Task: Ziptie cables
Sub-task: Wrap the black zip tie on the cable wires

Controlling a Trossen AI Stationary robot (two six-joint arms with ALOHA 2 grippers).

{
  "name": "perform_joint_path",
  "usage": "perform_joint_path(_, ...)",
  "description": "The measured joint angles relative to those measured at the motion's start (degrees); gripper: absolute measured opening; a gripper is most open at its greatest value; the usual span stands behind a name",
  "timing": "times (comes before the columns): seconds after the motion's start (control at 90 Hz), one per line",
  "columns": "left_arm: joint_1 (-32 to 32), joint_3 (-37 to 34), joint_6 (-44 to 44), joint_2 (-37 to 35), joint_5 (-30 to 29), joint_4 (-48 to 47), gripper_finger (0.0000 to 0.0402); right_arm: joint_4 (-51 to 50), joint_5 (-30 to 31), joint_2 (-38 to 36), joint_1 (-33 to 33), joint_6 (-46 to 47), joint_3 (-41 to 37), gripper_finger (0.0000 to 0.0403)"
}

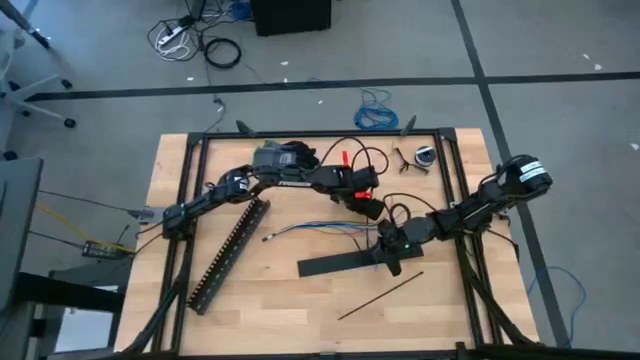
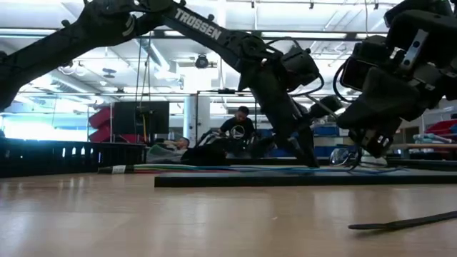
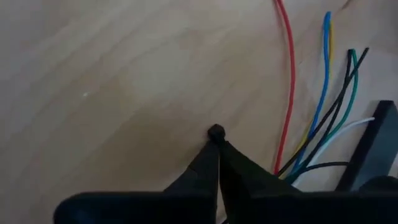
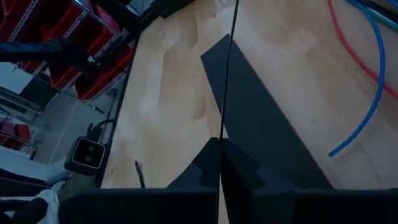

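Note:
The cables [image 1: 320,228] lie on the table's middle, and their coloured ends fan apart [image 3: 323,118] beside my left gripper [image 1: 372,210]. That gripper [image 3: 216,140] is shut with a small black nub at its fingertips. My right gripper [image 1: 389,260] is shut on a thin black ziptie [image 4: 227,68], above the wide flat black bar [image 1: 335,264]. A second ziptie [image 1: 380,297] lies flat on the wood nearer the front edge. My left gripper pinches a small black nub [image 3: 216,131] at the very ends of its two fingers, slanting down close over the wood. Whether the nub is a ziptie's end, I cannot tell. My right gripper pinches the ziptie [image 4: 222,134] between its two fingertips. The strip runs straight on ahead of the fingers, in line with them, over the flat bar [image 4: 261,118]. Which part of its length is held is hidden by the fingers.
A long black slotted duct [image 1: 230,255] lies aslant on the table's left half. Red and blue wires [image 4: 373,106] run on the far side of the flat bar. Small tools and a black cord [image 1: 415,157] lie near the far edge. Bare wood shows at the front.

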Motion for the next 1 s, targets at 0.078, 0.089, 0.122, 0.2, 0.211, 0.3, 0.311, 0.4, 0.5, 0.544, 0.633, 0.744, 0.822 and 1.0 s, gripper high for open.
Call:
perform_joint_path(0.078,0.0,3.1,1.8,0.0,-3.1,-6.7,0.0000,0.0,0.0,0.0,0.0,0.0,0.0,0.0000)
perform_joint_path(0.089,0.0,3.6,1.9,0.0,-3.6,-7.8,0.0000,0.0,0.0,0.0,0.0,0.0,0.0,0.0000)
perform_joint_path(0.122,0.0,4.7,2.3,-0.1,-4.9,-10.8,0.0000,0.0,0.0,0.0,0.0,0.0,0.0,0.0000)
perform_joint_path(0.2,0.0,7.0,2.2,-0.1,-6.3,-16.2,0.0000,0.0,0.0,0.0,0.0,-0.1,0.0,0.0000)
perform_joint_path(0.211,0.0,7.2,1.9,-0.1,-6.3,-16.7,0.0000,0.0,0.0,0.0,0.0,-0.1,0.0,0.0000)
perform_joint_path(0.3,0.0,8.8,1.0,-0.1,-6.2,-18.9,0.0000,0.0,0.0,0.0,0.0,0.0,0.0,0.0000)
perform_joint_path(0.311,0.0,9.0,1.0,-0.1,-6.1,-19.0,0.0000,0.0,0.0,0.0,0.0,0.0,0.0,0.0000)
perform_joint_path(0.4,-0.1,9.8,0.9,-0.1,-5.6,-19.2,0.0000,0.0,0.0,0.0,0.0,0.0,0.0,0.0000)
perform_joint_path(0.5,-0.1,9.8,-1.3,-0.2,-5.7,-19.4,0.0006,0.0,0.0,0.0,0.0,0.7,0.0,0.0000)
perform_joint_path(0.544,-0.1,9.8,-1.8,-0.2,-5.1,-19.4,0.0012,0.0,0.0,0.0,0.0,0.9,0.0,0.0000)
perform_joint_path(0.633,0.0,9.8,-1.9,-0.2,-3.4,-18.4,0.0031,0.1,0.0,0.0,0.2,0.9,0.0,0.0000)
perform_joint_path(0.744,0.0,9.8,0.7,-0.2,-1.5,-16.9,0.0058,0.1,-0.1,0.0,0.6,0.9,0.0,0.0000)
perform_joint_path(0.822,-0.1,9.8,2.8,-0.2,-0.1,-15.7,0.0071,0.1,-0.1,0.0,0.8,0.9,0.0,0.0000)
perform_joint_path(1.0,-0.2,9.9,3.6,-0.2,2.5,-13.3,0.0071,0.1,-0.4,0.0,1.0,0.9,0.0,0.0000)
